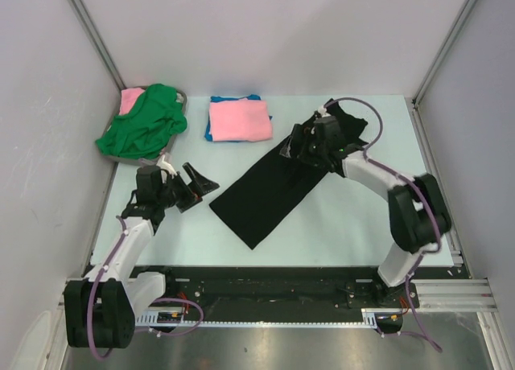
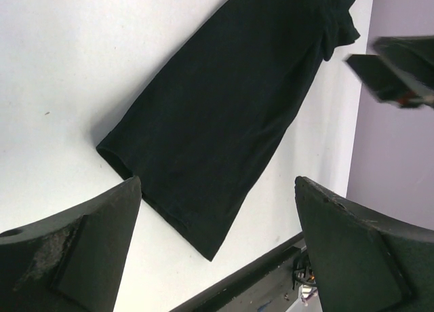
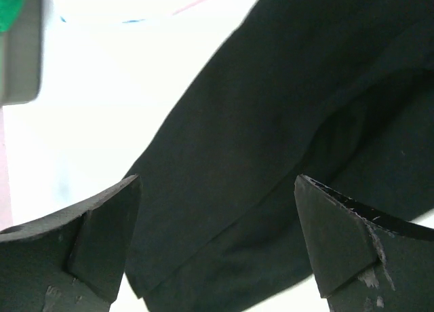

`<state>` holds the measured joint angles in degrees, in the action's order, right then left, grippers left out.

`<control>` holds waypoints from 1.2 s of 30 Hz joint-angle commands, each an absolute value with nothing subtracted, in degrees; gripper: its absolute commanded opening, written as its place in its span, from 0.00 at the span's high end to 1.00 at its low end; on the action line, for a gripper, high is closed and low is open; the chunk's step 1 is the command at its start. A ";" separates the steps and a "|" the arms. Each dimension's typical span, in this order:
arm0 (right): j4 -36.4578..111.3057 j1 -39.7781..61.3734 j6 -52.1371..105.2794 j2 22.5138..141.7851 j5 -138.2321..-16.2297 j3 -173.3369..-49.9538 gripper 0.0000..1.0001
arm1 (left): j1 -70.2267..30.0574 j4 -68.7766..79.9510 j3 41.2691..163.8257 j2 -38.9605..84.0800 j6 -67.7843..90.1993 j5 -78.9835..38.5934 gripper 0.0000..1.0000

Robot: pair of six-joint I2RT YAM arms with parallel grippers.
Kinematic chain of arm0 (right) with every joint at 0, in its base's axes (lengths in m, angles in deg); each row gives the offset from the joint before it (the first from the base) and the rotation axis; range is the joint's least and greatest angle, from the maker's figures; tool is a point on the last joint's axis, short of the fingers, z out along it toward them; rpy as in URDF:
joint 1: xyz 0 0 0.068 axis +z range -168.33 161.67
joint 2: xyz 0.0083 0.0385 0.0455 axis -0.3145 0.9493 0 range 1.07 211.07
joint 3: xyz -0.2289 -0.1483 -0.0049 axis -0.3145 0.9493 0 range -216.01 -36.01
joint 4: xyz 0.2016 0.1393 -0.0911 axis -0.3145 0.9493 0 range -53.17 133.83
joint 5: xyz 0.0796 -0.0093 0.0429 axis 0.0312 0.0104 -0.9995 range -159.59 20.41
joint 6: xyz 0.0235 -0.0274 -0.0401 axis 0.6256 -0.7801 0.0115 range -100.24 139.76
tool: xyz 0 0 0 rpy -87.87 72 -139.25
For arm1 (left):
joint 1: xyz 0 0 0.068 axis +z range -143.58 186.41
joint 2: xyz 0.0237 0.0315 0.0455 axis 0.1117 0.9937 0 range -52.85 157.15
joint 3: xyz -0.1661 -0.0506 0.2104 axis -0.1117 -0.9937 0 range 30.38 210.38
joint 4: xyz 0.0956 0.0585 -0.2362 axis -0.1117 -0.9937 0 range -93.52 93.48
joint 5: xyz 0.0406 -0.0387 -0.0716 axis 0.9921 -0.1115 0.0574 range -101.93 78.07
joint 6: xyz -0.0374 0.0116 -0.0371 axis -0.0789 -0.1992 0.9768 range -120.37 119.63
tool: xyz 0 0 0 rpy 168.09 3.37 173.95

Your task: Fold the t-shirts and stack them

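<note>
The black t-shirt point(image 1: 273, 187) lies folded into a long strip, running diagonally across the middle of the table; it also shows in the left wrist view point(image 2: 224, 102) and the right wrist view point(image 3: 285, 142). A folded pink t-shirt point(image 1: 239, 118) lies on a folded blue one point(image 1: 209, 133) at the back. A crumpled green t-shirt point(image 1: 145, 122) and another pink one point(image 1: 130, 99) lie in a tray. My left gripper point(image 1: 195, 187) is open and empty, left of the strip's near end. My right gripper point(image 1: 296, 149) is open, low over the strip's far end.
A grey tray point(image 1: 179, 104) stands at the back left, holding the green and pink shirts. White walls close in the table on three sides. A black rail point(image 1: 265, 277) runs along the near edge by the arm bases.
</note>
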<state>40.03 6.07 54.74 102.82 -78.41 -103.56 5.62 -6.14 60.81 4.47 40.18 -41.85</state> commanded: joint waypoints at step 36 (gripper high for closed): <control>24.27 51.19 90.24 98.62 -54.55 -74.42 0.13 | 8.61 -19.37 61.93 -6.26 36.02 -38.48 0.00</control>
